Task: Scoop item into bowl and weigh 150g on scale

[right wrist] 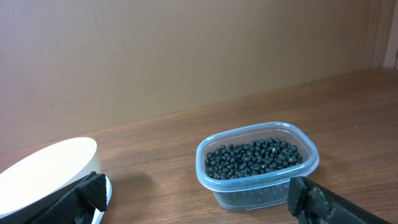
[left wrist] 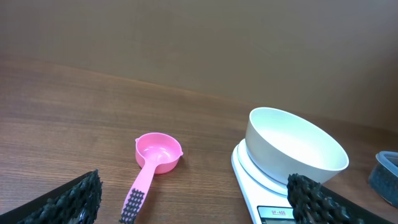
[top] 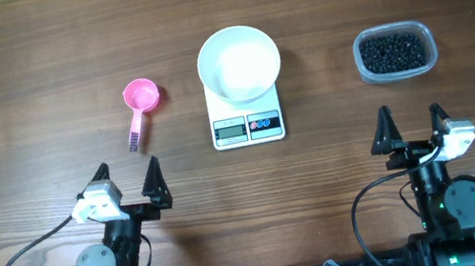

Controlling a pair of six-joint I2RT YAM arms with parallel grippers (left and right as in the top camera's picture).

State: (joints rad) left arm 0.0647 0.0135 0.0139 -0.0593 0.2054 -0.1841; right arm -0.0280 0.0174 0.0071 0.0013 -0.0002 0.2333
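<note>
A white bowl [top: 238, 62] [left wrist: 293, 149] [right wrist: 46, 174] sits empty on the white scale [top: 247, 124] [left wrist: 254, 190] at the table's middle. Small black beans [top: 390, 51] [right wrist: 254, 157], the item, fill a clear plastic tub [top: 395, 52] [right wrist: 257, 165] to the right. A pink scoop [top: 140, 106] [left wrist: 153, 163] lies on the wood left of the scale, cup away from me. My left gripper [top: 127, 179] [left wrist: 196, 202] stands open near the front edge, below the scoop. My right gripper [top: 411, 126] [right wrist: 199, 200] is open too, in front of the tub. Neither holds anything.
The wooden table [top: 21, 111] carries only these things. A plain brown wall [left wrist: 199, 43] rises behind the table's far edge. Cables [top: 21, 256] trail from both arm bases at the front.
</note>
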